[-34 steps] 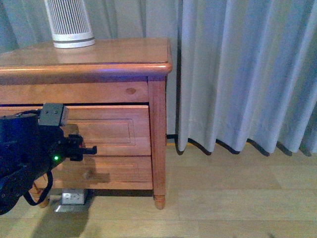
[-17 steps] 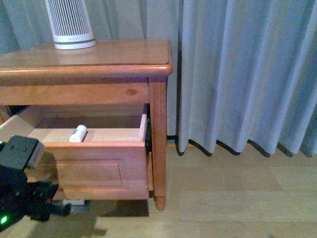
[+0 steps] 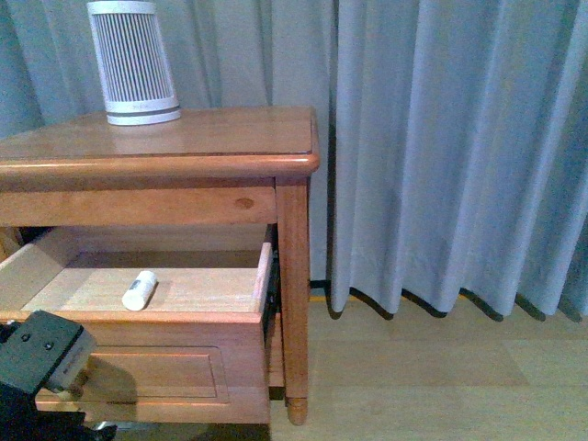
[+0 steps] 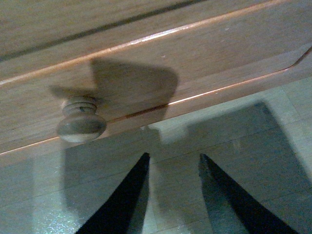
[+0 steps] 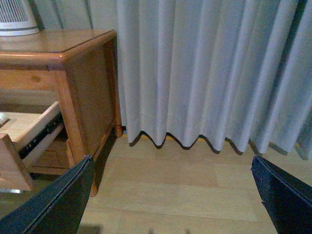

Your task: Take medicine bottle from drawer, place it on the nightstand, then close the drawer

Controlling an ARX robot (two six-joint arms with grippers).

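The nightstand (image 3: 292, 276) stands on a pale plank floor (image 3: 441, 377), its short turned foot (image 3: 295, 411) resting on the boards. Its glossy, rounded-edge tabletop (image 3: 239, 133) carries a white tapered container with dark vertical slats (image 3: 136, 64), upright toward the back. Below the tabletop the drawer (image 3: 138, 317) is pulled well out, showing a paler wooden bottom. The medicine bottle (image 3: 139, 290) lies on its side on that bottom, close behind the front board and apart from both side walls; which end bears the cap cannot be told. From the right wrist view, the drawer's side shows a dark slide rail (image 5: 44, 130).
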